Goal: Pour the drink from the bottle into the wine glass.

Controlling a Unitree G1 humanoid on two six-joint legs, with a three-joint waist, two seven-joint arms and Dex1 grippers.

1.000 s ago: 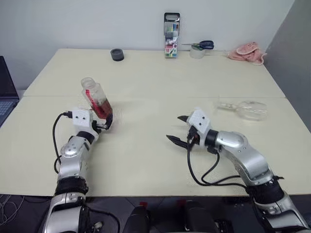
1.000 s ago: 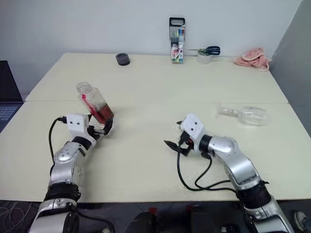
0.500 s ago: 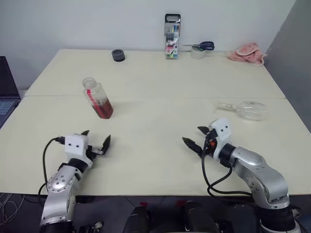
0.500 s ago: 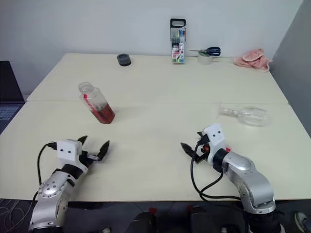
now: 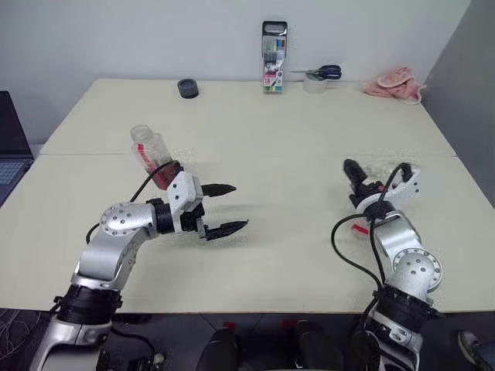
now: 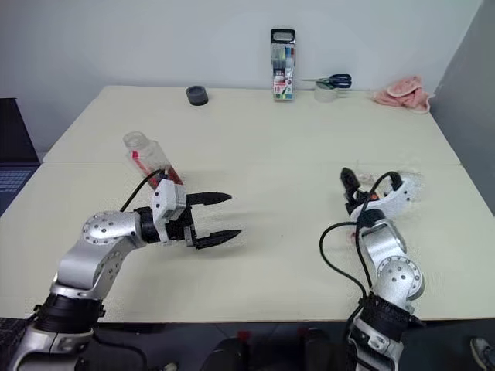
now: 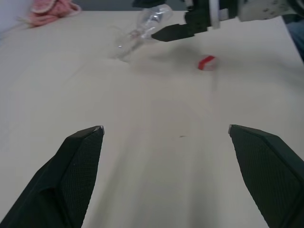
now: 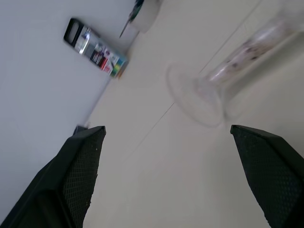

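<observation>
Looking down over the pale cream table [image 5: 255, 139], I see the small clear plastic bottle [image 5: 152, 157] with its red label strip standing uncapped and leaning a little toward the left edge, with the amber-red drink [image 5: 162, 175] pooled low inside it. My left gripper [image 5: 224, 207] hovers just beside the bottle on its inner side, black fingers spread wide and pinching nothing, pointing across toward the table's right edge. Over by that right edge, the clear stemmed wine glass [image 7: 142, 28] lies on its side, its round foot [image 8: 192, 97] facing the table's middle. My right gripper [image 7: 164, 19] sits right at the glass with its fingers parted to either side of the foot and stem; I cannot tell whether they touch the glass. A small whitish cap with a red band [image 7: 207, 62] lies on the table nearer the front edge than the glass, close to my right arm. Along the far edge stand a tall case of coloured markers [image 5: 273, 56], a dark round puck [image 5: 186, 87], blue-handled scissors [image 5: 319, 73] resting on a roll of tape, and a crumpled pink cloth [image 5: 394, 83] near the far right corner.
</observation>
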